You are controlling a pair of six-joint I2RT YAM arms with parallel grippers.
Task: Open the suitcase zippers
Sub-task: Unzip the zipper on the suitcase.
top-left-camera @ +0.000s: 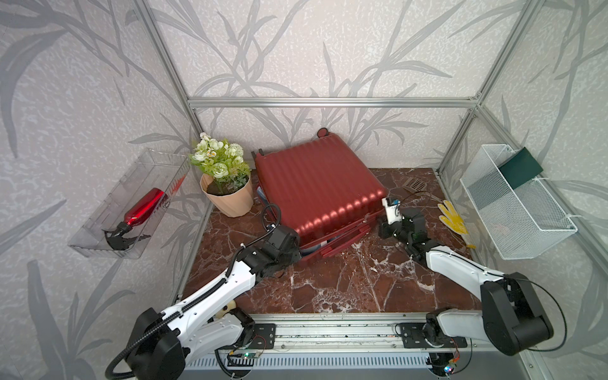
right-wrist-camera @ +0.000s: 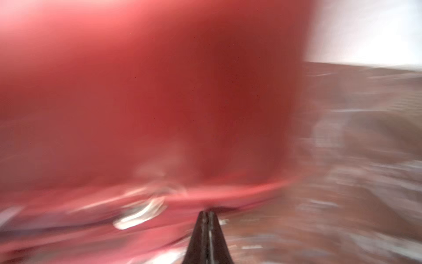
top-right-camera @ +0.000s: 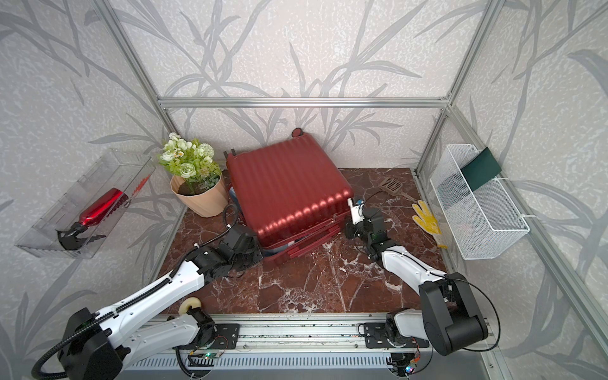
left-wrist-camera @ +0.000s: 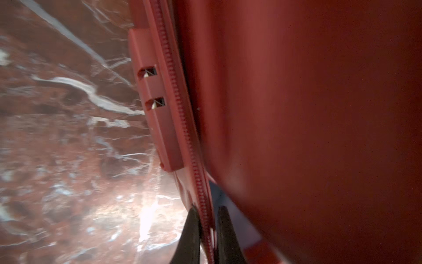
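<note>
So the small dark red ribbed hard-shell suitcase is lying flat on the red-brown marble desk. It's toward the far side, just right of the peach pot of white-and-green flowers. The top shell sits a bit cocked at the near edge, with a sliver of light blue lining peeking out. From that I'd guess the thin dark red zippers along that seam are already partly undone. The left gripper is tucked in at the near left corner, jaws pinching the zip track itself, one finger on each side of the teeth. Can't tell if a pull is in there. My read is it's either dragging a slider along or anchoring the tape. The right gripper is at the near right corner, jaws pressed together with nothing I can make out between them, though that wrist view is super blurry. Probably it's there to steady the case or go after the other pull. The shell looks glossy and slippery, so gripping the seam makes sense.
</note>
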